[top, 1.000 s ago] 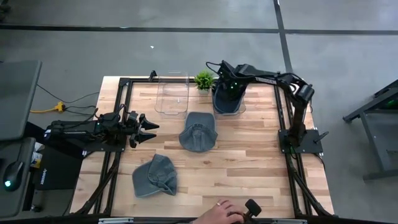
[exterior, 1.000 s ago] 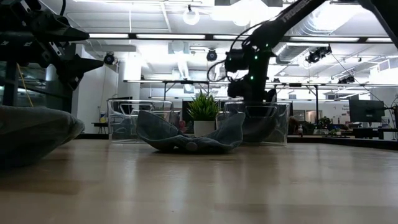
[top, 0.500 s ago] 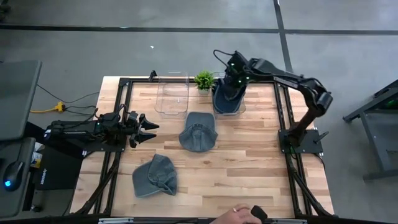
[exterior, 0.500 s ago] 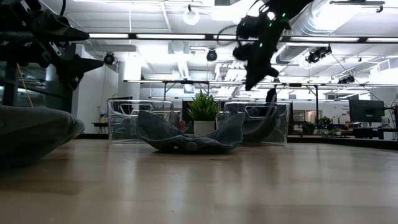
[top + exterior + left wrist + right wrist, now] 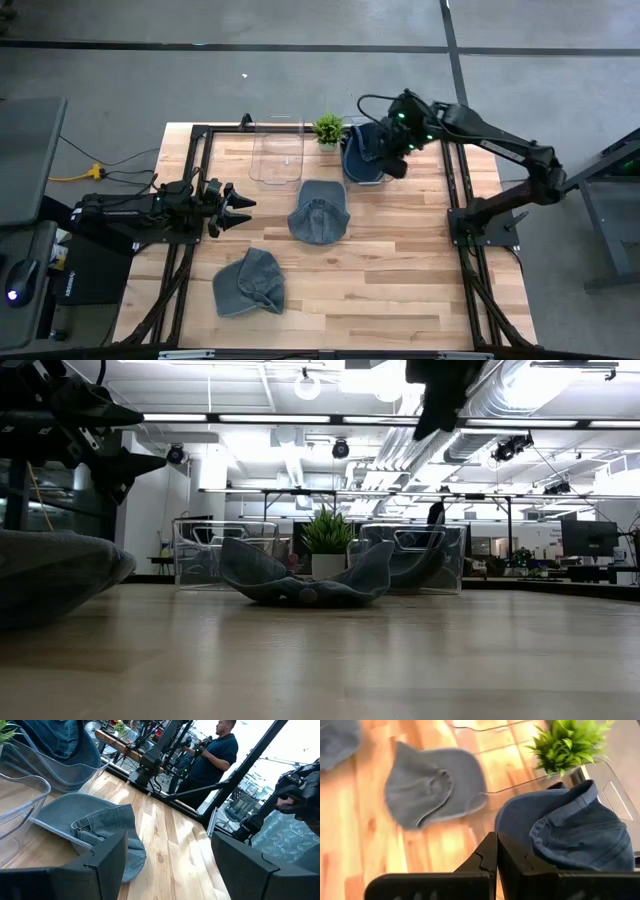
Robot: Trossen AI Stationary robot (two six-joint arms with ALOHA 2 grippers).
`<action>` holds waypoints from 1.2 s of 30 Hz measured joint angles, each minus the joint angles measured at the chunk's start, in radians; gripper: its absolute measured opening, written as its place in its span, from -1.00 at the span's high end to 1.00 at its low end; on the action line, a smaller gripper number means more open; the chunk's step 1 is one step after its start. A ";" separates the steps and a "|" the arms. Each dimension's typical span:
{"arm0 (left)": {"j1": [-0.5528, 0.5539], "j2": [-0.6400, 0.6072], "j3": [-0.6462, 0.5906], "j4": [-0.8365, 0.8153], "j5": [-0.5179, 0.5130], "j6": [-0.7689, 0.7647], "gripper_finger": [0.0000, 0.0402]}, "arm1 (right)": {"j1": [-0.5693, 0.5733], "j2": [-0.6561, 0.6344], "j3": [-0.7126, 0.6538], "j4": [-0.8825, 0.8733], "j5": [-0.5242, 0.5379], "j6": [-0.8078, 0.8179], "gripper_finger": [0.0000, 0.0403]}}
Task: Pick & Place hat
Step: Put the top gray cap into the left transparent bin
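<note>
Two grey hats (image 5: 319, 212) loose beside closed right claw (image 5: 393, 165).

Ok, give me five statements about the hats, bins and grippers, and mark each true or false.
1. A blue hat lies in the right bin. True.
2. The left bin holds a hat. False: it is empty.
3. Two grey hats lie on the table. True: one mid-table, one nearer the front.
4. The right gripper holds a hat. False: it is shut on nothing, above the right bin.
5. The left gripper is shut. False: it is open, at the table's left edge.
</note>
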 joint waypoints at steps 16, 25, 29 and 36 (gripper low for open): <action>0.000 0.000 0.000 0.000 0.000 0.000 -0.33 | 0.302 -0.448 -0.536 0.227 0.006 0.346 1.00; 0.000 0.000 0.000 0.000 0.000 0.000 -0.33 | 0.486 -0.479 -0.758 0.514 0.103 0.784 1.00; 0.000 0.000 0.000 0.000 0.000 0.000 -0.33 | 0.537 -0.447 -0.795 0.573 0.223 0.904 1.00; 0.000 0.000 0.000 0.000 0.000 0.000 -0.33 | 0.565 -0.339 -0.801 0.634 0.318 1.052 1.00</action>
